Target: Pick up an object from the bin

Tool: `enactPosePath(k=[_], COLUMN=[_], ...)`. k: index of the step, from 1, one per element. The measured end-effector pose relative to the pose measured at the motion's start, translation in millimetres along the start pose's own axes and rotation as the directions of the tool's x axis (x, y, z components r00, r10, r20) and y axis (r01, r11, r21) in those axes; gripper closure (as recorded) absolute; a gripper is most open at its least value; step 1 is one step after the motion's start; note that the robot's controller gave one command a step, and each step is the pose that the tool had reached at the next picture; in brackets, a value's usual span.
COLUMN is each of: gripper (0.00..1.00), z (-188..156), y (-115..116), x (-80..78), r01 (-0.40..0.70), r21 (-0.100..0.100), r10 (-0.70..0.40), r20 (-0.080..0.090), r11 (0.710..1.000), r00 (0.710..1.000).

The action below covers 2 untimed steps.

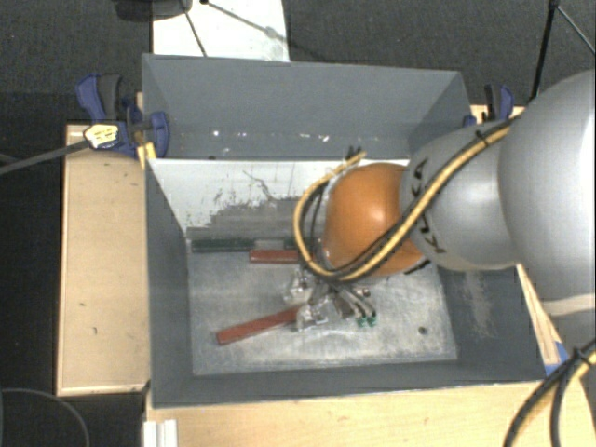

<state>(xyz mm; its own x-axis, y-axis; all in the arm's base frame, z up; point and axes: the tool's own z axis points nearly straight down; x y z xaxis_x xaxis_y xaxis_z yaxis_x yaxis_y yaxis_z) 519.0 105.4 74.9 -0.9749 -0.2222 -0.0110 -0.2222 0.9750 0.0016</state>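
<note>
1. My claw (317,307) hangs low over the floor of the bin (168,277), near its middle; I cannot tell how far open it is, nor whether it has hold of anything
2. The red-brown stick (256,327) lies flat, its near end right at my claw and the rest running off toward 8 o'clock
3. Its long axis runs 8 to 2, so I judge that closing across it suits best
4. There is bare floor at 6 and 9; a dark green bar (219,244) and a short red piece (275,257) lie at 11
</note>
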Motion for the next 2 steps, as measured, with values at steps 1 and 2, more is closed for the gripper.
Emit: enactPosePath(k=[1, 2], gripper=[1.00, 1.00], z=[0, -177], y=[0, 3], x=[0.0, -15.2], r01=[-0.002, 0.007], r21=[0.000, 0.002], r10=[0.002, -0.007], r20=[0.000, 0.000], r11=[1.000, 1.000], r00=[1.000, 1.000])
